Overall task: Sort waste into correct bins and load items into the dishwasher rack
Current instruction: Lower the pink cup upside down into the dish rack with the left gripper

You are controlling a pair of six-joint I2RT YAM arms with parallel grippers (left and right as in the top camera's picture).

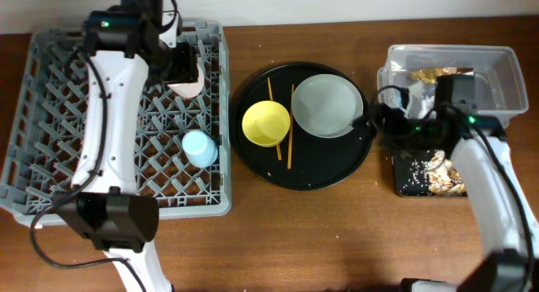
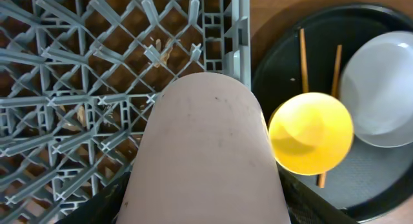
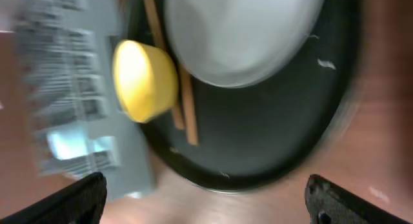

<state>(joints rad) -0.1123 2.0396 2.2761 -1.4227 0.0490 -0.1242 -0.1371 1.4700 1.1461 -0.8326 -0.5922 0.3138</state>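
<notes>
1. Left gripper (image 1: 179, 66) is closed on the pink cup (image 2: 206, 146), with the cup clamped between the fingers
2. Pink cup is held over the dishwasher rack (image 1: 50, 115), by the rack's far right corner; whether it touches the pegs cannot be told
3. Blue cup (image 1: 200, 147) is seated inside the rack, close to the right wall, well apart from the pink cup
4. Round black tray (image 1: 337, 170) is placed on the table (image 1: 337, 241) between the rack and the two bins
5. Yellow bowl (image 1: 266, 124) is set upright on the left part of the round tray; the plate (image 1: 327, 105) is just beside it, to the right and farther back
6. Chopsticks (image 2: 303, 56) are laid roughly parallel on the round tray, between bowl and plate, partly hidden by the bowl
7. Right gripper (image 3: 205, 188) is open wide, with nothing between the fingers; it is held at the right rim of the round tray, near the plate
8. Clear tub (image 1: 505, 61) is at far right; the snack wrapper (image 1: 429, 75) is seen inside, partly hidden by the right arm
9. Shallow black tray (image 1: 404, 187) sits just in front of the tub; food scraps (image 1: 442, 170) with rice grains are lying in it
</notes>
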